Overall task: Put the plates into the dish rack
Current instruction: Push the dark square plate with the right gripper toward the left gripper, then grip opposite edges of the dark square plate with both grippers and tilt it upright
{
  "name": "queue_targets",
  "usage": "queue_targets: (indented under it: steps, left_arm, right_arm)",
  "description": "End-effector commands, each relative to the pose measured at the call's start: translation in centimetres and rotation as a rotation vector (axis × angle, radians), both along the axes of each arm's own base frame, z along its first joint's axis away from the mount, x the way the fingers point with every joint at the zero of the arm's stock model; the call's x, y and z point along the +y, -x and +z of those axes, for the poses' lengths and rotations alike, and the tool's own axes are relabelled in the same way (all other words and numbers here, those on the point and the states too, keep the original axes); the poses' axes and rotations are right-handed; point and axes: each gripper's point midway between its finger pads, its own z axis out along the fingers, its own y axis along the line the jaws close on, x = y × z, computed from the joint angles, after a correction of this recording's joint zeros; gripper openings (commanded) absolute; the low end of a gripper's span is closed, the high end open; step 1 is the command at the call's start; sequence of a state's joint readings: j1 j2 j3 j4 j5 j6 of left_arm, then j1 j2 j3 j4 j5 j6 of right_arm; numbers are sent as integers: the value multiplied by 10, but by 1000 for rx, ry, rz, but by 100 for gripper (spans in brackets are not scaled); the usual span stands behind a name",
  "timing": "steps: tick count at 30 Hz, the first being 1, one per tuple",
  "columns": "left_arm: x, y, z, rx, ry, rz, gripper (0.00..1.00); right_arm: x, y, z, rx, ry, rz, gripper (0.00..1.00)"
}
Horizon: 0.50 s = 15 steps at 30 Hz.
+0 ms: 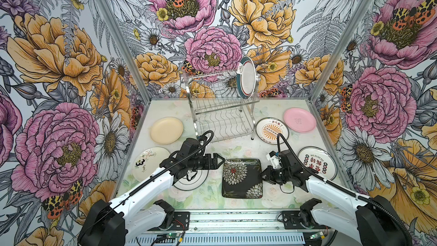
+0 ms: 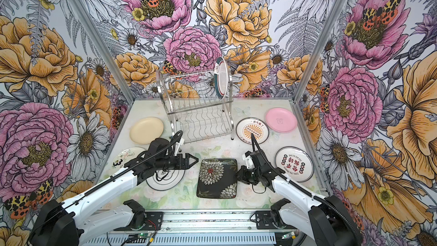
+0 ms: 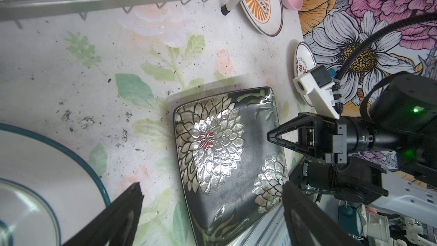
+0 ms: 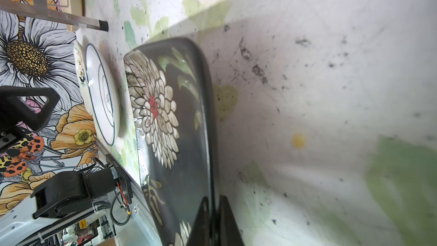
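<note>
The black square floral plate [image 1: 242, 177] [image 2: 217, 177] lies at the front middle of the table. My right gripper [image 1: 264, 175] [image 4: 214, 209] is shut on its right rim, and that edge looks slightly raised. My left gripper [image 1: 221, 159] [image 3: 212, 185] hovers open just left of the plate's far corner, touching nothing. The dish rack [image 1: 222, 115] [image 2: 198, 115] stands at the back with a teal-rimmed plate [image 1: 247, 77] upright in its upper tier. Flat on the table lie a cream plate [image 1: 166, 130], a pink plate [image 1: 299, 119] and a sunburst plate [image 1: 272, 131].
A black-rimmed plate with red characters [image 1: 318, 163] lies right of my right arm. A white plate marked with a small cartoon figure and a blue-rimmed plate [image 1: 191, 181] lie under my left arm. Flowered walls close in the table on three sides.
</note>
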<state>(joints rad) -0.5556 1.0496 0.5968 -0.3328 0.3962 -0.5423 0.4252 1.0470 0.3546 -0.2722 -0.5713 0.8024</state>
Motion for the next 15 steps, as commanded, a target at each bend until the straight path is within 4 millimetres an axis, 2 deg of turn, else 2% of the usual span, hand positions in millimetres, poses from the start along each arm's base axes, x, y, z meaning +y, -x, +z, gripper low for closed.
queue_targets:
  steps: [1,9,15]
  left_arm:
    - [-4,-3,12,-37,31,-30,93]
    - [-6,-3,11,-24,64,-49,92]
    - [-14,-7,13,-8,137,-80,88]
  right_arm:
    - [16,-26,54,-145,-123,0,0]
    - [20,-34,85,-195,-182,-8,0]
    - [28,-40,118,-248,-238,14,0]
